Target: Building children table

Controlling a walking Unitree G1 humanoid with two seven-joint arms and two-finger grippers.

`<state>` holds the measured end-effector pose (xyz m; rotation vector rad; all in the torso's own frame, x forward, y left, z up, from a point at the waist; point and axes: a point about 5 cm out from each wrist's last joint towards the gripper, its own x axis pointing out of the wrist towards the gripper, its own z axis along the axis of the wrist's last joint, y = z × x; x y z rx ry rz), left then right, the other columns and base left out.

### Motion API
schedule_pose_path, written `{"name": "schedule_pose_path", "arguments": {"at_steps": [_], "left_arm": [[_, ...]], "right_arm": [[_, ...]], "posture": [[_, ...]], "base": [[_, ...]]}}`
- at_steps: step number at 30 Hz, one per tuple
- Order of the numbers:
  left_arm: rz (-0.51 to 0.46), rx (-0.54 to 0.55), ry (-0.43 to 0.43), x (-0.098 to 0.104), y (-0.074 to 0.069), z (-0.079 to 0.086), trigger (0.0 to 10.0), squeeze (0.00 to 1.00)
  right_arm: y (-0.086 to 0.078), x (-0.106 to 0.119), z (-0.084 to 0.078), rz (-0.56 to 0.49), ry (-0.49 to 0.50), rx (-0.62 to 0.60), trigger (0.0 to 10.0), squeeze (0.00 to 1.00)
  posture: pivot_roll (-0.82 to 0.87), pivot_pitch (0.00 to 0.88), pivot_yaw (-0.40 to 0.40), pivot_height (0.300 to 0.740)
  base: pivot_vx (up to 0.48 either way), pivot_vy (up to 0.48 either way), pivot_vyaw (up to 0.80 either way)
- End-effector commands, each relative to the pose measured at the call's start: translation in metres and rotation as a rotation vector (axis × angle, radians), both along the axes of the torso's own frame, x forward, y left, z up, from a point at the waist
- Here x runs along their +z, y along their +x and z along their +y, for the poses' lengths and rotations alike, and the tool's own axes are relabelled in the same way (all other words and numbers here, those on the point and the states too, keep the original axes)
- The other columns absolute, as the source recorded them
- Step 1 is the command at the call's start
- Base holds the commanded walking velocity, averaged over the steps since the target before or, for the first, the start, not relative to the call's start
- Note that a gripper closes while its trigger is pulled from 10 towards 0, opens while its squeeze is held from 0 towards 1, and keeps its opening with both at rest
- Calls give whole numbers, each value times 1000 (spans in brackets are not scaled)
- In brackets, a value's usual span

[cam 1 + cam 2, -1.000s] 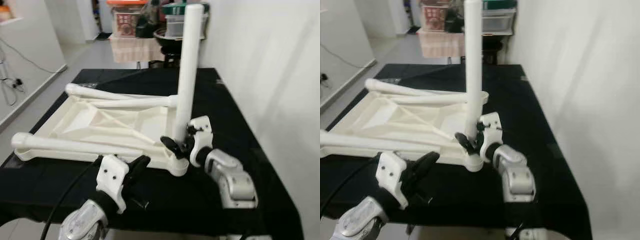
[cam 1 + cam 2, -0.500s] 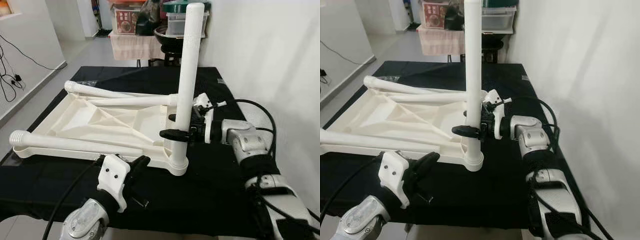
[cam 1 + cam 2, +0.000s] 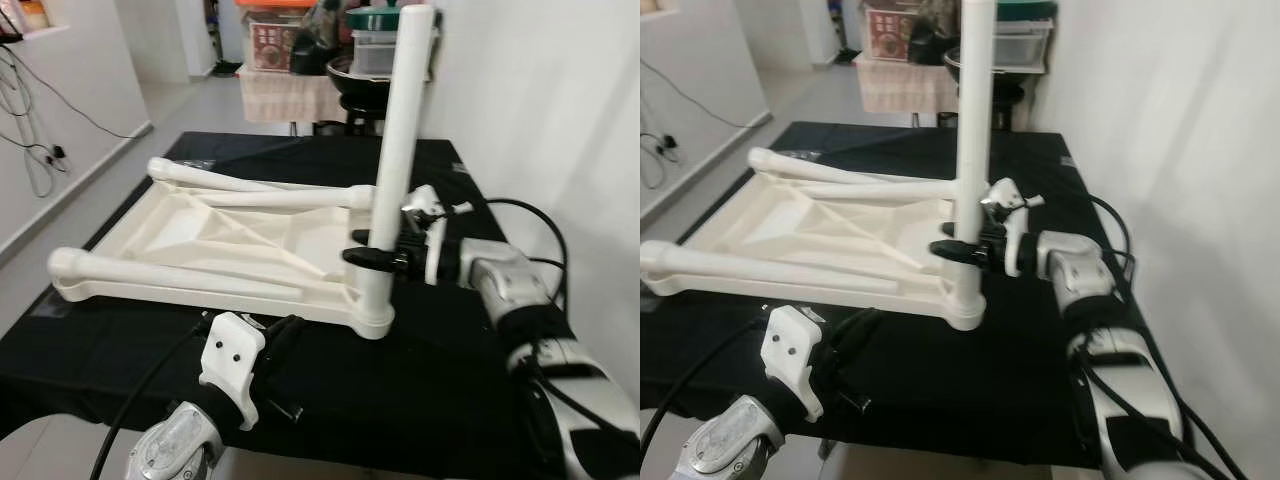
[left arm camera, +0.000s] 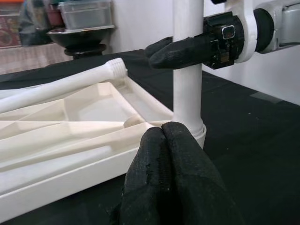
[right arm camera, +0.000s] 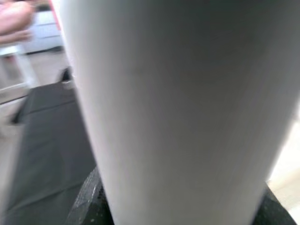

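Storage boxes beyond upright leg.

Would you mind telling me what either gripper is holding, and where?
The right gripper grips the upright table leg on its lower part, above the base. The left gripper holds nothing.

Black-draped desk set close beside a plain white wall on the right. Pale grey floor stretching off to the left, bounded by another white wall with dark cables hanging down it. Beyond the far end, a cloth-covered stand and stacked plastic storage boxes. Even, soft daylight throughout.
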<state>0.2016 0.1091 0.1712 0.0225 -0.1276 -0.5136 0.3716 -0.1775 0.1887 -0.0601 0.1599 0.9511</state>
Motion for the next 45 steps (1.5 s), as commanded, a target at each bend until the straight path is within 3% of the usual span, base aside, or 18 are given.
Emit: {"name": "schedule_pose_path", "arguments": {"at_steps": [1, 2, 4, 6, 8, 11, 15, 16, 17, 18, 24, 27, 28, 32, 33, 41, 42, 45], "left_arm": [[0, 4, 7, 2, -3, 4, 10000, 0], [0, 4, 7, 2, -3, 4, 10000, 0], [0, 7, 10, 3, -2, 7, 10000, 0], [2, 6, 12, 3, -1, 8, 10000, 0], [2, 6, 12, 3, -1, 8, 10000, 0], [8, -4, 13, 2, -1, 7, 10000, 0], [8, 7, 19, 1, -1, 8, 10000, 0], [8, 12, 20, 1, -1, 9, 10000, 0], [8, 15, 22, 1, 0, 9, 10000, 0], [8, 16, 22, 0, 1, 9, 10000, 0], [13, 11, 23, -1, 3, 10, 10000, 0], [13, 11, 23, -2, 3, 10, 10000, 0], [14, 11, 24, -3, 4, 9, 10000, 0], [15, 12, 25, -3, 4, 9, 10000, 0], [16, 12, 26, -4, 5, 9, 10000, 0], [23, 12, 25, -7, 5, 8, 10000, 0], [24, 11, 25, -7, 5, 7, 10000, 0], [26, 10, 24, -8, 4, 7, 10000, 0]], "right_arm": [[-18, -27, -11, 57, -35, -548, 0, 0], [-18, -27, -11, 57, -35, -548, 0, 0], [-64, -45, 7, 137, -23, -790, 0, 0], [-77, -48, 27, 140, -15, -758, 0, 0], [-77, -48, 27, 140, -15, -758, 0, 0], [-72, -51, 58, 93, -24, -685, 0, 0], [-63, -53, 62, 87, -30, -667, 0, 0], [-62, -52, 64, 88, -33, -652, 9804, 0], [-60, -51, 65, 86, -34, -630, 10000, 0], [-57, -47, 67, 76, -24, -595, 10000, 1000], [-36, -22, 66, 105, 111, -325, 10000, 1000], [-36, -22, 68, 127, 118, -267, 10000, 1000], [-35, -15, 69, 95, 113, -120, 10000, 1000], [-34, -7, 68, 58, 98, 48, 10000, 1000], [-30, -7, 66, 59, 71, 121, 10000, 0], [6, -12, 54, 152, -25, 63, 10000, 0], [9, -13, 52, 168, -29, 22, 0, 0], [10, -13, 47, 203, -10, 26, 0, 0]], "posture": [[6, 46, -50, 740], [6, 46, -50, 740], [-2, 54, -36, 740], [-14, 49, -25, 740], [-14, 49, -25, 740], [18, 39, -40, 740], [24, 33, -40, 740], [24, 33, -40, 740], [22, 27, -39, 740], [24, 23, -38, 740], [33, 1, -37, 740], [33, 1, -37, 740], [43, 0, -41, 740], [44, 0, -42, 740], [54, 0, -48, 740], [68, 0, -50, 740], [68, 0, -48, 740], [67, 0, -45, 740]], "base": [[0, 0, 0], [0, 0, 0], [0, 0, 0], [0, 0, 0], [0, 0, 0], [0, 0, 0], [0, 0, 0], [0, 0, 0], [0, 0, 0], [0, 0, 0], [0, 0, 0], [0, 0, 0], [0, 0, 0], [0, 0, 0], [0, 0, 0], [0, 0, 0], [0, 0, 0], [0, 0, 0]]}}
